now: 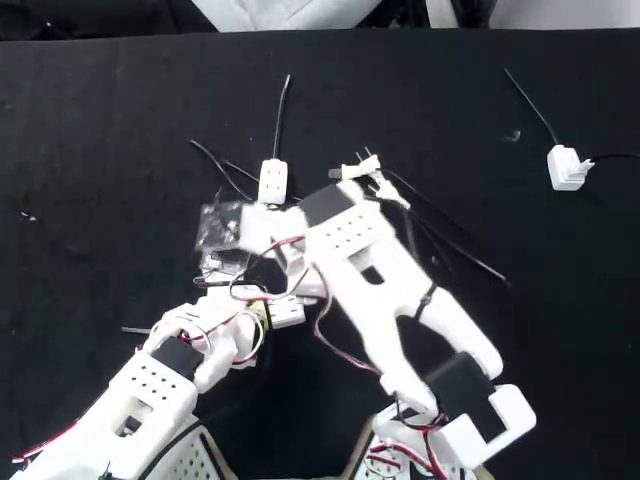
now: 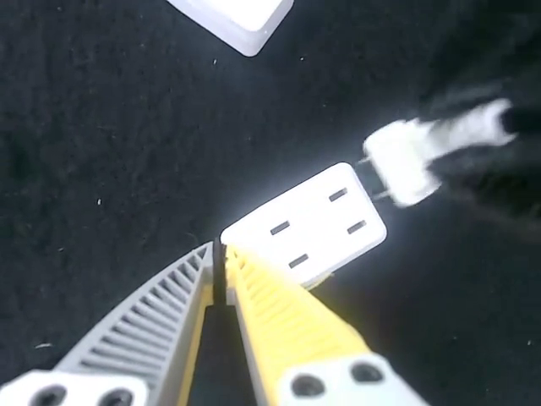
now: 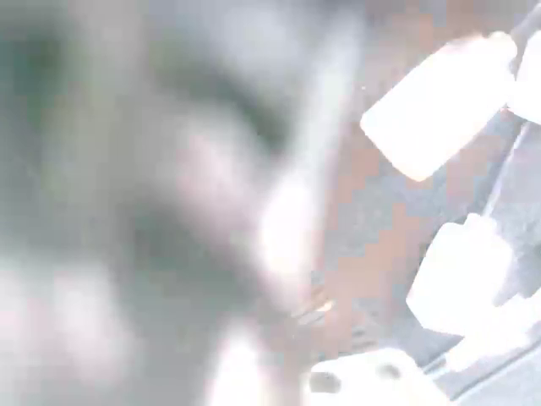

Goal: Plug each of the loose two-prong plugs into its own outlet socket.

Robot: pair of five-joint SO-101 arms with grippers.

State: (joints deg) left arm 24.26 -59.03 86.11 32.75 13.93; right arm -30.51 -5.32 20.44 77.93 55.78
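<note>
A white outlet block (image 1: 272, 182) lies on the black table, its cable running toward the far edge. In the left wrist view the outlet block (image 2: 308, 228) shows several slots. My left gripper (image 2: 218, 250) is shut, its grey and yellow tips at the block's near corner. A white two-prong plug (image 2: 404, 161) hangs just beside the block with its prongs facing it. From above, that plug (image 1: 362, 172) sits at the tip of my right gripper (image 1: 356, 182), which is shut on it. Another outlet block, with a plug (image 1: 567, 167) in it, lies at the far right.
Thin black cables (image 1: 450, 240) trail across the middle of the table, right of the outlet block. Another white block (image 2: 235, 19) lies beyond the left gripper. The two arms cross close together near the table's centre.
</note>
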